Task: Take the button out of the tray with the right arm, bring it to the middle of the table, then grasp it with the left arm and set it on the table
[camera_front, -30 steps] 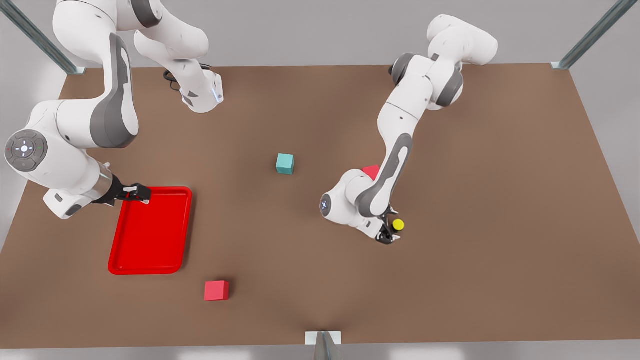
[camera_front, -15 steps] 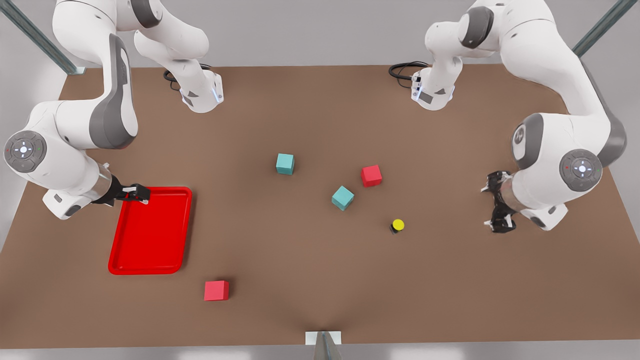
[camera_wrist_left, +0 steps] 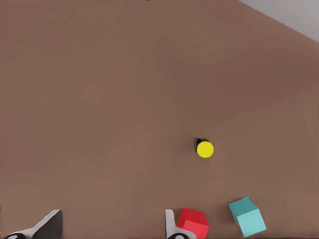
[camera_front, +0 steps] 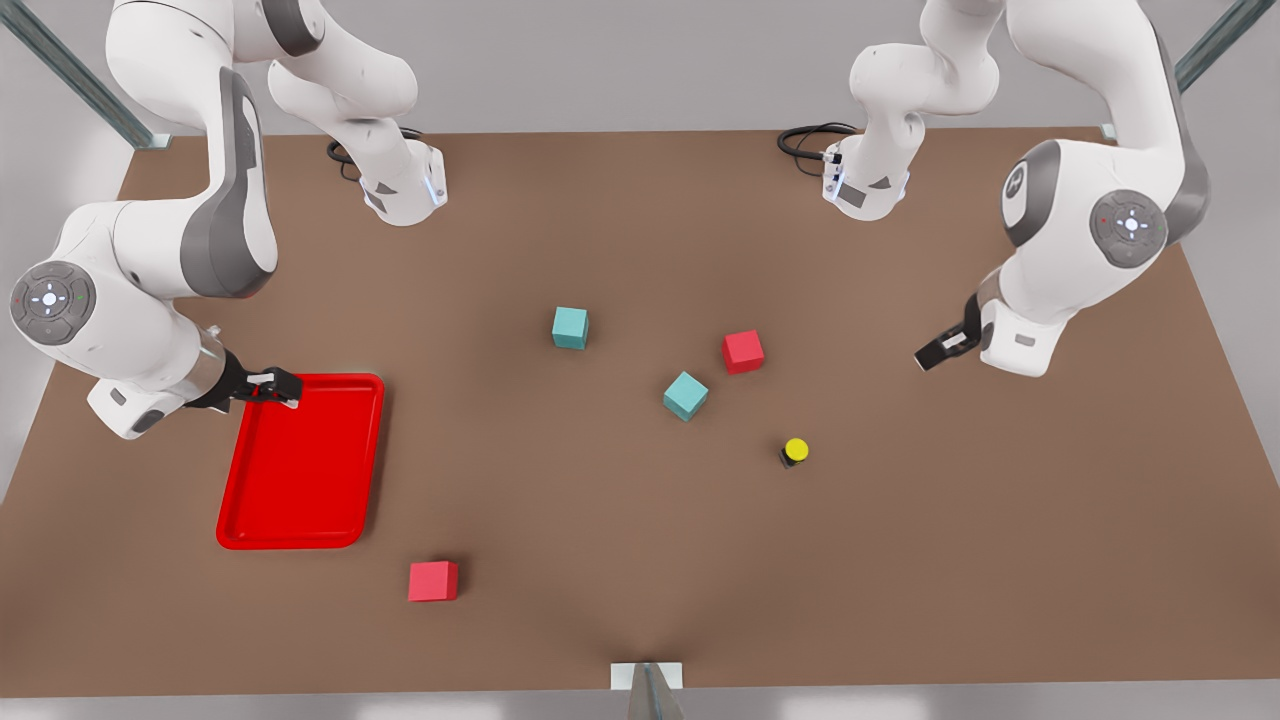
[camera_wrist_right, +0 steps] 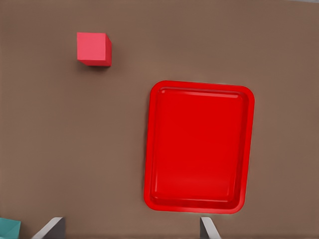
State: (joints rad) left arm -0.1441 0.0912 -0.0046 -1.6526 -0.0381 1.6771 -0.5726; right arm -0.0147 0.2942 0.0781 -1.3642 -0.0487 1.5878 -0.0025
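Resting upright on the plain matte brown table (camera_front: 560,480), right of the front view's centre, the tiny yellow-capped, dark-bodied button (camera_front: 795,452) stands free; the left gripper (camera_front: 942,348), fingers spread, hangs at the right, well apart; the right gripper (camera_front: 275,386), fingers parted, hovers over the flat bright red tray (camera_front: 303,520) at lower left.

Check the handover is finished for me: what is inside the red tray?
Nothing lies inside the tray; its floor is bare. The right pincer hangs over its far rim. The button stands on the table.
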